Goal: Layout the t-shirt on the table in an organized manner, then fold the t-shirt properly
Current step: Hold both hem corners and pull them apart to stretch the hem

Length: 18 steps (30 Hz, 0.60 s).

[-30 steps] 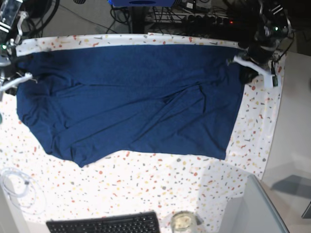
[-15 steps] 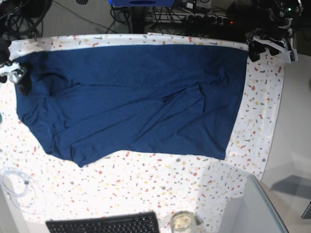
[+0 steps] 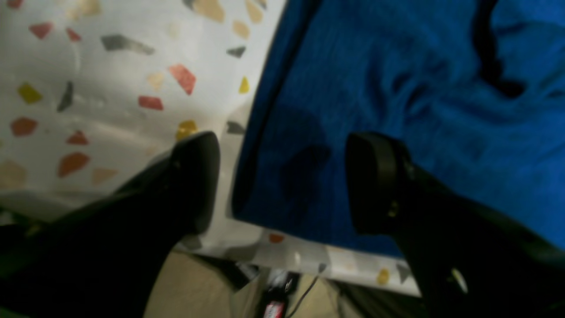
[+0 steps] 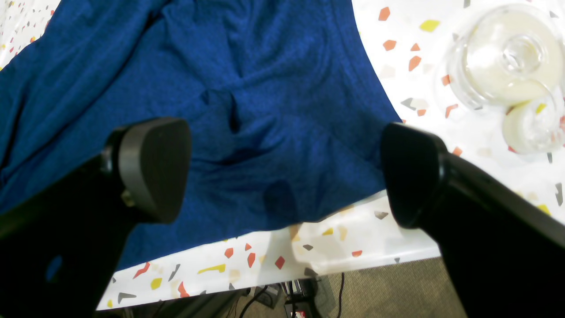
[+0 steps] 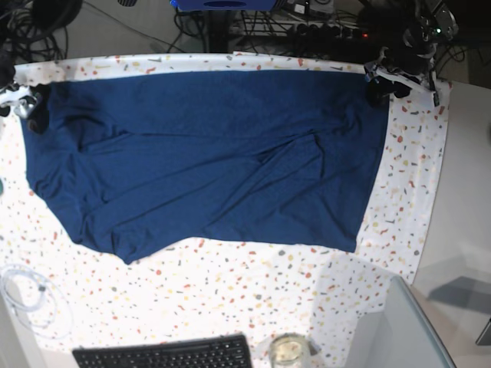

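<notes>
T-shirt (image 5: 207, 161) corner lies btwn open left claw (image 3: 282, 181).

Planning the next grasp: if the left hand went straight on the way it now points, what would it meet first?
Most likely the corner of the t-shirt, which lies between the open fingers of the left hand, with the table just under and beside it. Depth is unclear in the blurred wrist view.
</notes>
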{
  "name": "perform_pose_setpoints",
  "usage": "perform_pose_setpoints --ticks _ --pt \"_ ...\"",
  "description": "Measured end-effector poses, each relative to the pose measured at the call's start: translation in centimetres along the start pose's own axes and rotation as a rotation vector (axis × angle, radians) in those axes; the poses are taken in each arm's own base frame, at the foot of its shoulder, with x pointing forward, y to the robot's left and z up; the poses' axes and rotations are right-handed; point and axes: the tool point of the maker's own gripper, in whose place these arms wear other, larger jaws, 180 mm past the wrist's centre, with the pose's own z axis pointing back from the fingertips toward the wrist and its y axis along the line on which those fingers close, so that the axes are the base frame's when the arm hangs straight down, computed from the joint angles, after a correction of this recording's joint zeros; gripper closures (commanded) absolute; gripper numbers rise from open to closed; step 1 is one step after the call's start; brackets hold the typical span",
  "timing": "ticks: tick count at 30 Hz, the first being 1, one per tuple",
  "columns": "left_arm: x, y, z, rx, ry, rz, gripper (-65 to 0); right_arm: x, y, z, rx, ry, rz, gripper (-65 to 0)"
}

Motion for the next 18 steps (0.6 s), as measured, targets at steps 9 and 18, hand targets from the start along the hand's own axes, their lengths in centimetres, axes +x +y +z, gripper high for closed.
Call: perform_pose_setpoints --ticks 9,18 --pt "0.1 0.6 -0.2 0.003 -0.003 0.014 -30.3 -2.1 -2.5 -1.2 -0.038 0.024 -0.140 -64.7" --pt "-0.4 0.9 -0.2 0.014 0.024 0.012 0.0 -4.0 -5.7 -1.8 -0.083 0.066 -0.236 -64.7"
